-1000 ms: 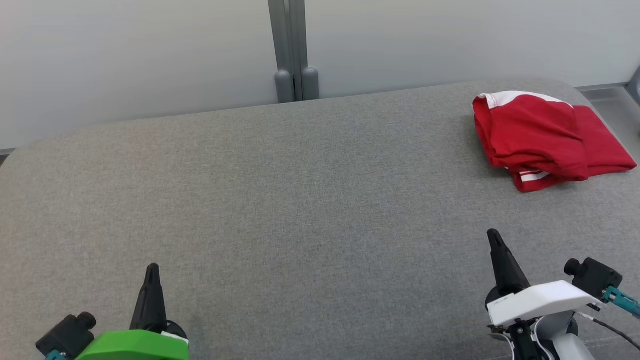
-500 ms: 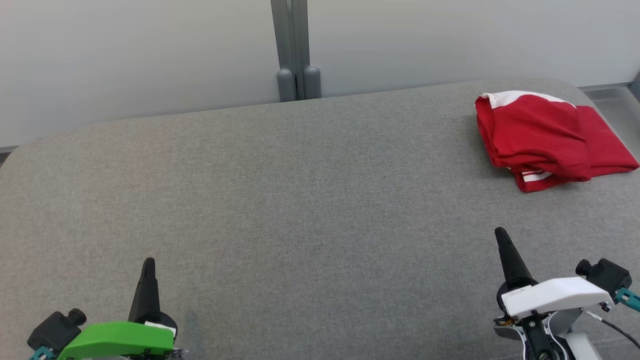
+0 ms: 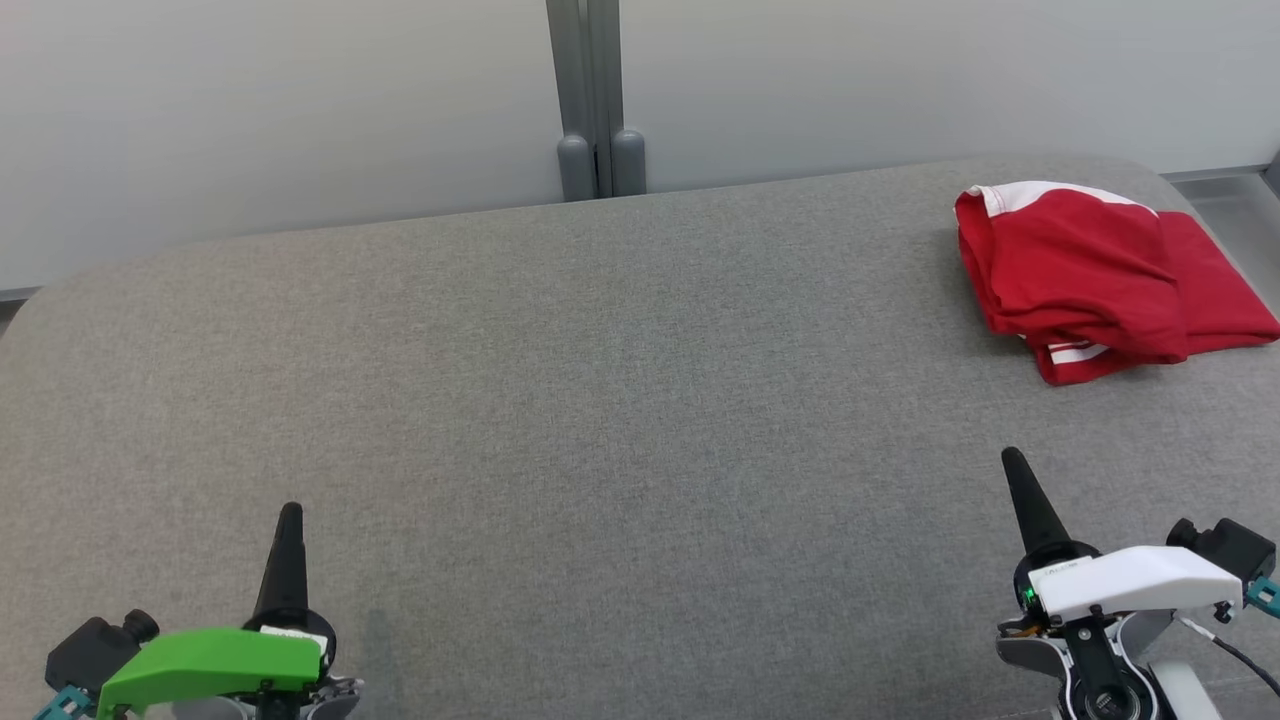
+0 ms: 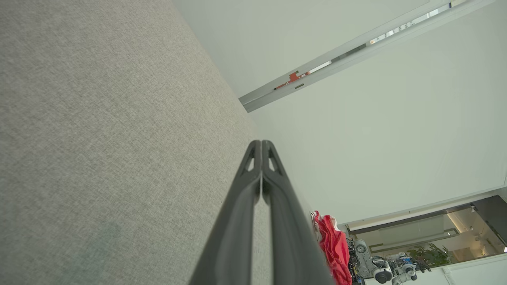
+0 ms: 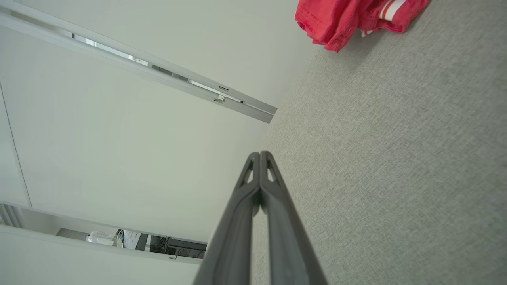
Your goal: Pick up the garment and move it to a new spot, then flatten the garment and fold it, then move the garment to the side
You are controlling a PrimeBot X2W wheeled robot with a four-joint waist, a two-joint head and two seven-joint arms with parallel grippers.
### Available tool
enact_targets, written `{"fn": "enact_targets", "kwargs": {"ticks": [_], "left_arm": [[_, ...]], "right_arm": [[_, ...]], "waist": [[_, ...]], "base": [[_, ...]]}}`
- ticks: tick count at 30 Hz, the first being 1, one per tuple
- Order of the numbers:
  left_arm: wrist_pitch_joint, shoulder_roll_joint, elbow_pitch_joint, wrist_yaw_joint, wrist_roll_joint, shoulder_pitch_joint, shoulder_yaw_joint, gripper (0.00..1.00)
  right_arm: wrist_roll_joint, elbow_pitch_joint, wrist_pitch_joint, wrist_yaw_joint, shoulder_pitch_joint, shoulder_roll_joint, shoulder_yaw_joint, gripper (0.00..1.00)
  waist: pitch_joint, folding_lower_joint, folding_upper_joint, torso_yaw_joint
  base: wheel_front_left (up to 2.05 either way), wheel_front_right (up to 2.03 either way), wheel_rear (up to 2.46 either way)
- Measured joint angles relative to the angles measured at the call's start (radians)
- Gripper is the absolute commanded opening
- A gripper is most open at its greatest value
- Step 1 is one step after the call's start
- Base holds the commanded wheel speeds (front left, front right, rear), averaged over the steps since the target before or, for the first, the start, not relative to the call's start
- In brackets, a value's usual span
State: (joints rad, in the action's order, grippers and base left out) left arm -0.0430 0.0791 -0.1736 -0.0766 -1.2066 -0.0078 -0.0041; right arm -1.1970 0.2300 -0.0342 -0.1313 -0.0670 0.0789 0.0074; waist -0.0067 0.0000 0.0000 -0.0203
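Presently: one red garment (image 3: 1100,275) (white stripe trim), loosely bundled, lying at the far right corner of the grey table (image 3: 640,400). Right gripper (image 3: 1012,458): fingers pressed together, empty, at the table's near right edge, well apart from the garment. Left gripper (image 3: 290,512): likewise closed and empty, at the table's near left edge.

garment (image 5: 336,19) cut by right wrist view's top edge, distant clutter (image 4: 380,269) indistinct
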Motion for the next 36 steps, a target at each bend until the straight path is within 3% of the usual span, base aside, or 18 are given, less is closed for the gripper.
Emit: {"fn": "enact_targets", "kwargs": {"ticks": [36], "left_arm": [[0.086,0.000,-0.049,-0.037,-0.299,-0.062,0.051,0.00]], "right_arm": [[-0.298,0.008,0.087,0.001,-0.022,-0.004,-0.063,0.00]], "waist": [[0.006,0.0000,0.0000,0.013]], "base": [[0.00,0.00,0.00]]}}
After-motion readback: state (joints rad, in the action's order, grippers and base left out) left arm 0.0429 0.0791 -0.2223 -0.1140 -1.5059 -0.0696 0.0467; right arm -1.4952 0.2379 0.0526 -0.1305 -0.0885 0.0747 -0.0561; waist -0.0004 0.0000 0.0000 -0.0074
